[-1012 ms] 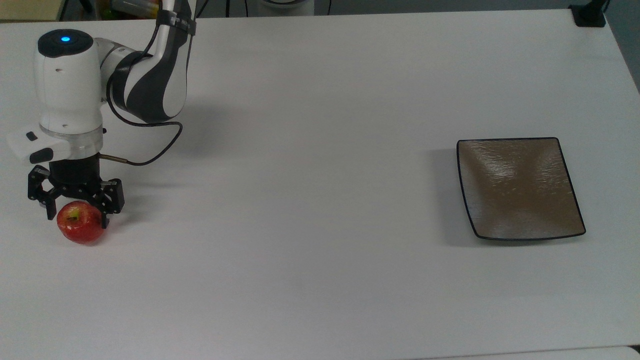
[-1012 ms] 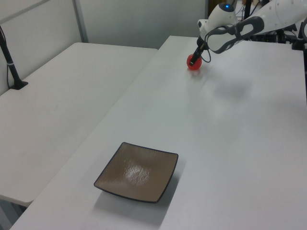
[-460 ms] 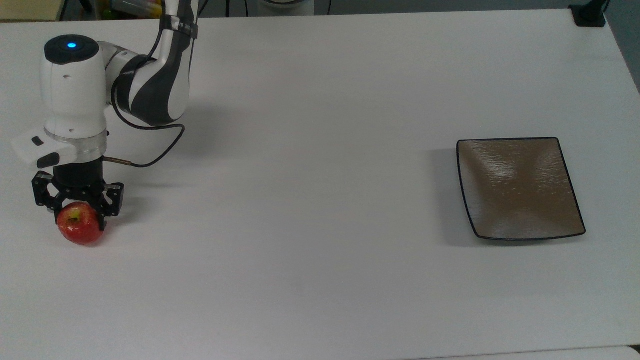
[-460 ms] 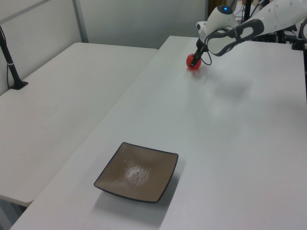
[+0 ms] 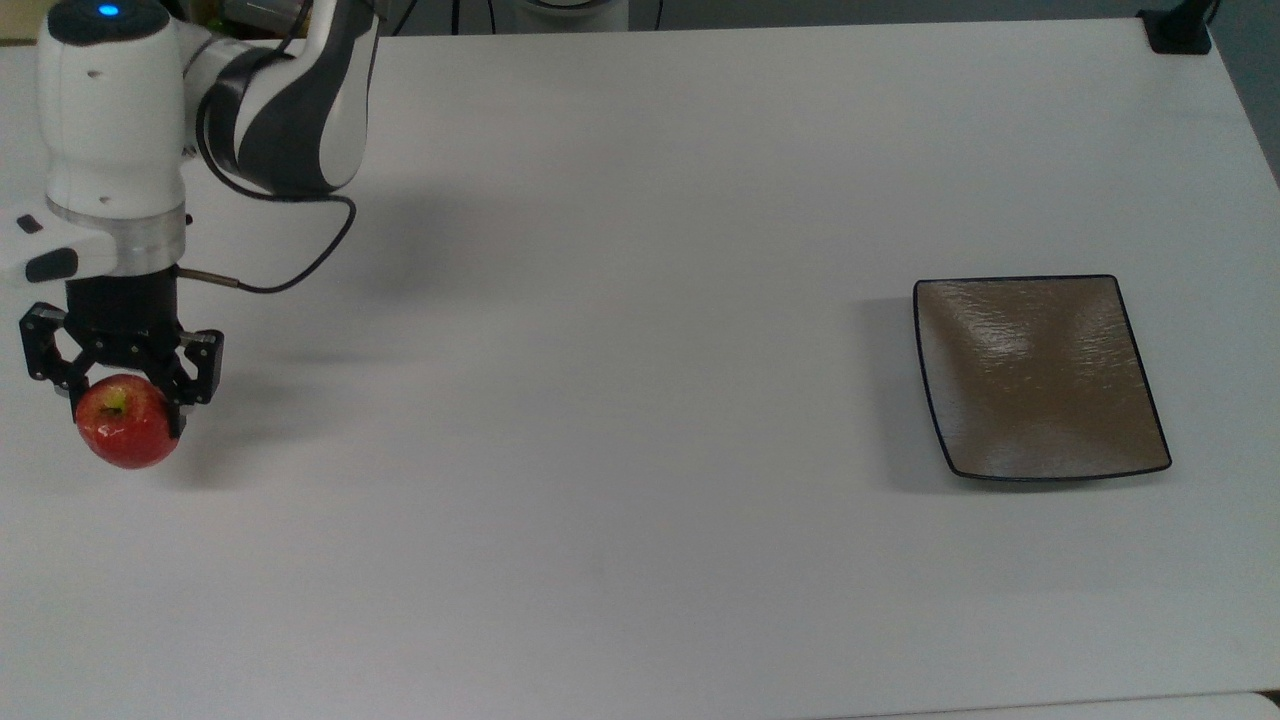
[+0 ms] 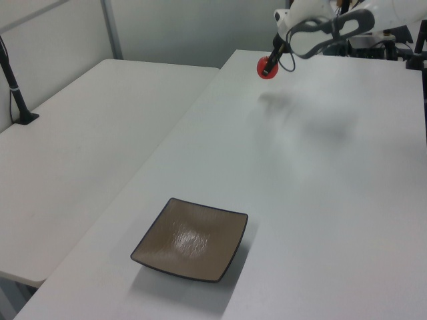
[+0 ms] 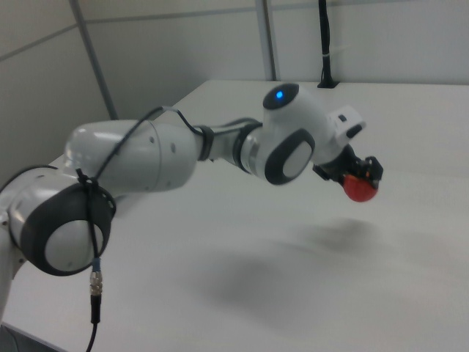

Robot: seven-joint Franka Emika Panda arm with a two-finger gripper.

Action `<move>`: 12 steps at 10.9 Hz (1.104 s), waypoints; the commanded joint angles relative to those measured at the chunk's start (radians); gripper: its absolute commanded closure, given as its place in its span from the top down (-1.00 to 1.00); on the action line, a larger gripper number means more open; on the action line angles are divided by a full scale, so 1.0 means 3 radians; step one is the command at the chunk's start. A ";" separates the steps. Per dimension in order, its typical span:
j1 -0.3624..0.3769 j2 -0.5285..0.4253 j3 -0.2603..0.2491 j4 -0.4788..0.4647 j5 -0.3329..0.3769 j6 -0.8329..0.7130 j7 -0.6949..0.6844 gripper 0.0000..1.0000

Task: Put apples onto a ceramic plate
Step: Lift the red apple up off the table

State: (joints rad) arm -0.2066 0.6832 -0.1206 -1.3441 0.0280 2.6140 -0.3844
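1. Arm (image 5: 280,110) reaches over the table's (image 5: 620,300) far-left corner in the top view, wrist pointing down.
2. Gripper (image 5: 122,400) clamped on apple (image 5: 125,422), held clear above the surface, shadow beneath.
3. Mid table: bare, open.
4. Ceramic plate (image 5: 1035,375) sits nr right edge, well apart from apple.

The top view looks steeply down on the table (image 5: 640,560) from high above, taking in almost its whole surface. The left view stands lower at the plate (image 6: 190,239) end and looks along the table toward the far arm (image 6: 333,30). The right view is close behind the arm (image 7: 146,158), looking across the table to a wall. All three share the gripper (image 5: 118,385) holding the apple (image 5: 126,423).
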 commanded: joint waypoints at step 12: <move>0.1193 -0.2124 0.0116 -0.1011 0.0091 -0.2353 0.0728 -0.93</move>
State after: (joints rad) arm 0.0565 0.1041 -0.0718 -1.5717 0.0463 1.9072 -0.2524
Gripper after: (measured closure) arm 0.242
